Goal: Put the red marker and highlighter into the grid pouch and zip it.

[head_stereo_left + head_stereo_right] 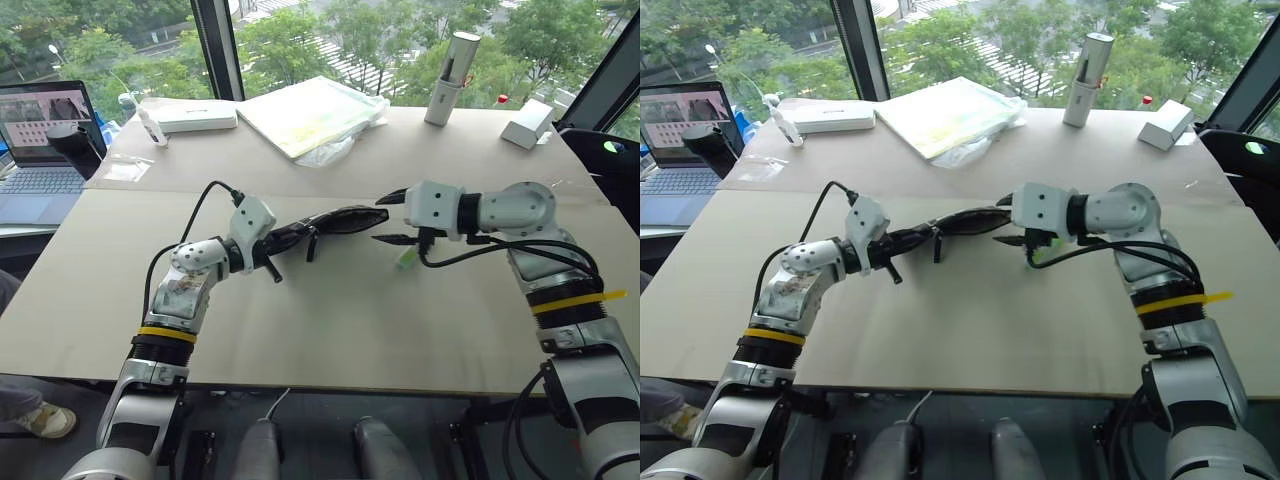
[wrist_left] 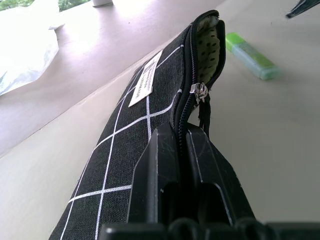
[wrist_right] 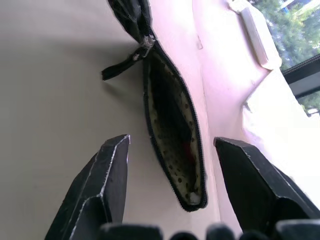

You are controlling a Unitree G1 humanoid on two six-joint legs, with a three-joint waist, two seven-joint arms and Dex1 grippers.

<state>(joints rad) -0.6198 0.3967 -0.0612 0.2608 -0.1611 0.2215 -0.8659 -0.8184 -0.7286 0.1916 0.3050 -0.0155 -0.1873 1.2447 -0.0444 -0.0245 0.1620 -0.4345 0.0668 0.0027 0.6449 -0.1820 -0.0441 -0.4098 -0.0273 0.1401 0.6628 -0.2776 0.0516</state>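
Right gripper (image 1: 392, 220) spread open just beside the grid pouch's (image 1: 330, 224) gaping mouth, highlighter (image 1: 406, 257) below.

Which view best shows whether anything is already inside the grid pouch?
The right wrist view: it looks straight into the grid pouch, where something red lies against the dotted lining. The left wrist view shows its outside and zipper; the eye views show it edge-on.

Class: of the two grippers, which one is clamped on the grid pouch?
The left gripper: its fingers pinch the grid pouch at its zipper edge. The right gripper stands open, empty.
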